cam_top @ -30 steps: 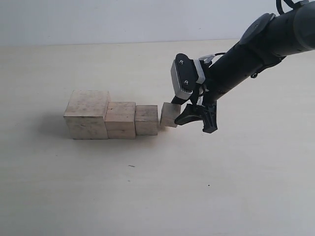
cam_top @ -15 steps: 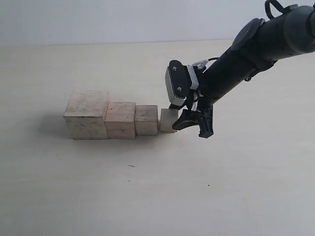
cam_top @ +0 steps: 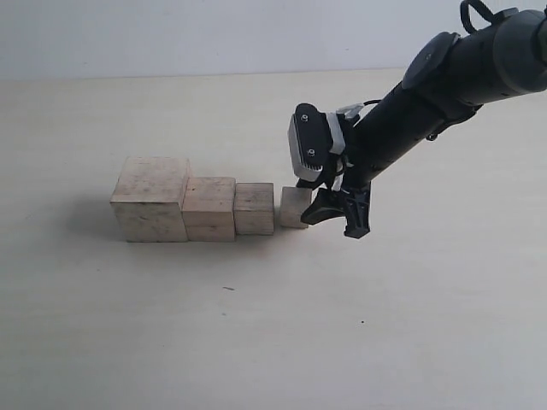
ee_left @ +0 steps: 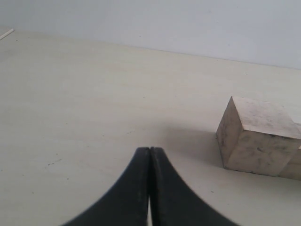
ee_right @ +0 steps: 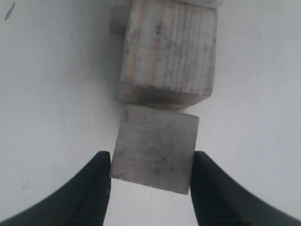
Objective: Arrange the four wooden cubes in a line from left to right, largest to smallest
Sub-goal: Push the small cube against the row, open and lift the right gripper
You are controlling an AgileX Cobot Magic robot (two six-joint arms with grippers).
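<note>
Three cubes sit touching on the surface [cam_top: 256, 325]: largest cube [cam_top: 150, 198], second cube [cam_top: 209, 207], third cube [cam_top: 255, 207], left to right. Our right end effector [ee_right: 150, 160] grasps the smallest cube [cam_top: 294, 207] just beside the third; we judge only release is left. Our left end effector [ee_left: 149, 155] is clenched, empty.

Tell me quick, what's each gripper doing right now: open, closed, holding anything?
Left gripper: closed, holding nothing.
Right gripper: closed on the smallest cube, one finger on each side of it.
</note>
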